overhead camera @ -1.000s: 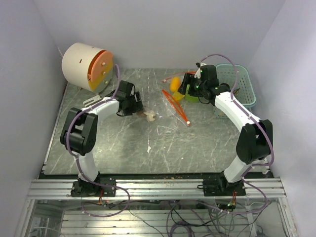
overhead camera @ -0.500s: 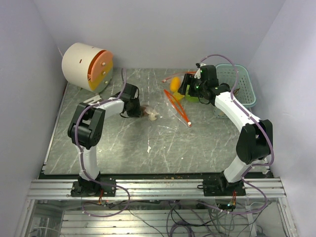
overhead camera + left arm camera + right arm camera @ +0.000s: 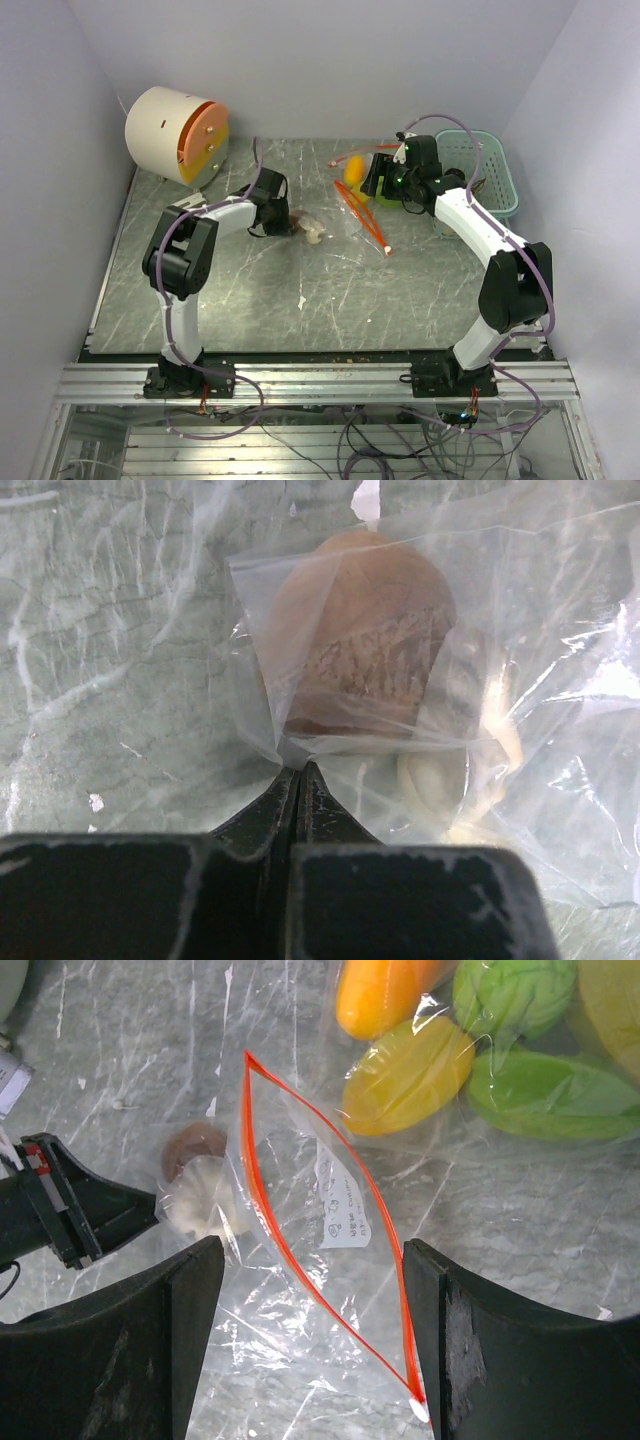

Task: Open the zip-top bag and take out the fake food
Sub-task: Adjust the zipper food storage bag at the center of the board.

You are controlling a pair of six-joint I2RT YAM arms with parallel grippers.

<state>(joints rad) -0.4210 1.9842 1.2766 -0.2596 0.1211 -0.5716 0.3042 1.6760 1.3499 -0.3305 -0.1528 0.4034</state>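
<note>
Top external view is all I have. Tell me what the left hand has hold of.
Observer: The left hand is shut, pinching the zip-top bag by its plastic just below a brown mushroom piece inside.
Operator: Report the bag's mouth.
Observer: The right wrist view shows the red zip strip gaping in an open loop.
Operator: Now the right hand.
Observer: The right hand is open, hanging over that mouth, gripping nothing.

Left hand (image 3: 300, 772) pinched shut, reaching forward; right hand (image 3: 312, 1260) spread wide open.
</note>
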